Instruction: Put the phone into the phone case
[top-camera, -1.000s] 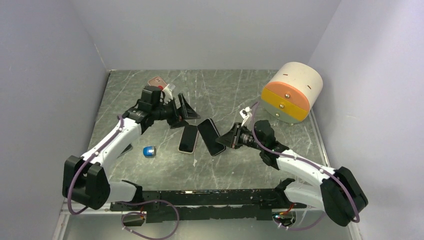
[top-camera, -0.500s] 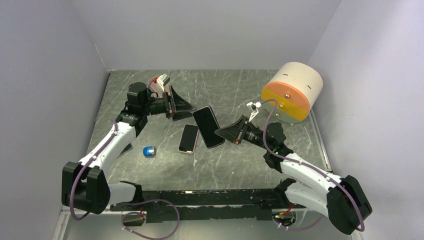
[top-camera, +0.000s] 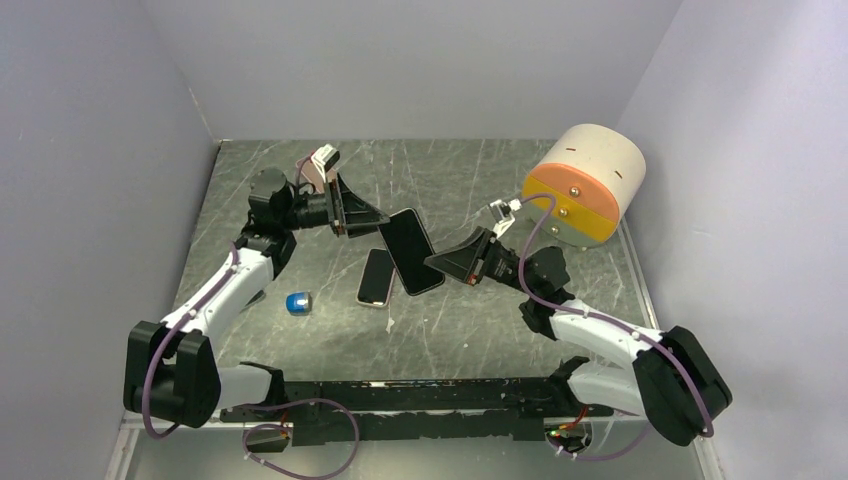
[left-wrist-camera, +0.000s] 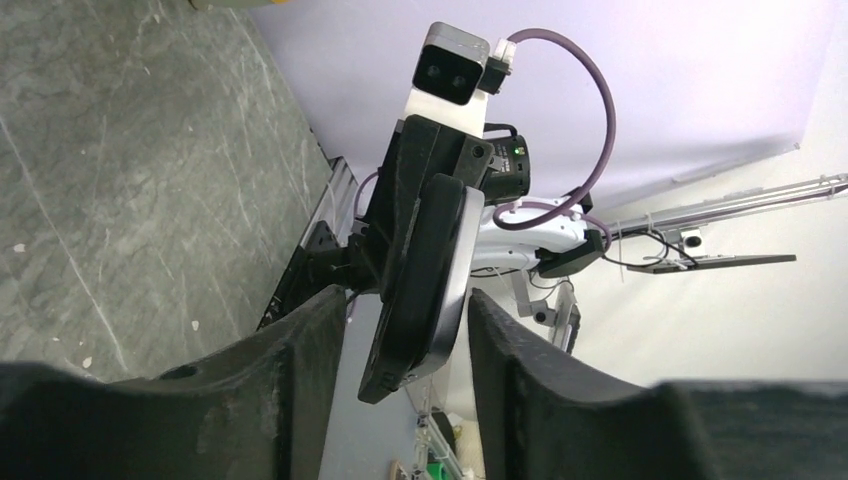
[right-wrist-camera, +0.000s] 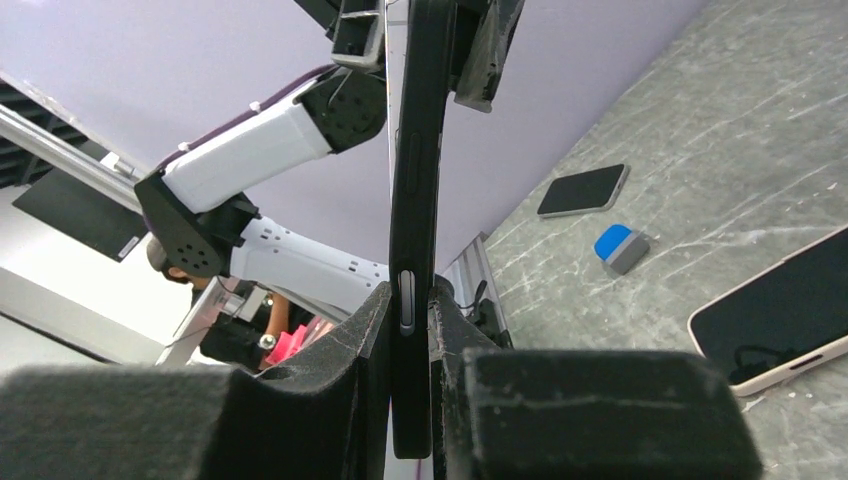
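The black phone (top-camera: 408, 248) is held up off the table (top-camera: 480, 330), its broad dark face turned to the overhead camera. Any marking on it is too small to read, and whether it wears a case cannot be told. Its long axis runs from near right to far left, the far end leaning left.

The right gripper (top-camera: 445, 265) is clenched on its near end, the fingers pressing both flat faces; a pale side button sits just at the fingertips. The far end sits between the spread fingers of the left gripper (top-camera: 372, 213), which grasps nothing; contact there cannot be told.

Below, a pale-edged phone (top-camera: 376, 277) lies flat, screen up, partly overlapped in view by the held one. A small blue object (top-camera: 299, 302) lies to its left. A beige drum (top-camera: 585, 183) with an orange and yellow face stands at far right.
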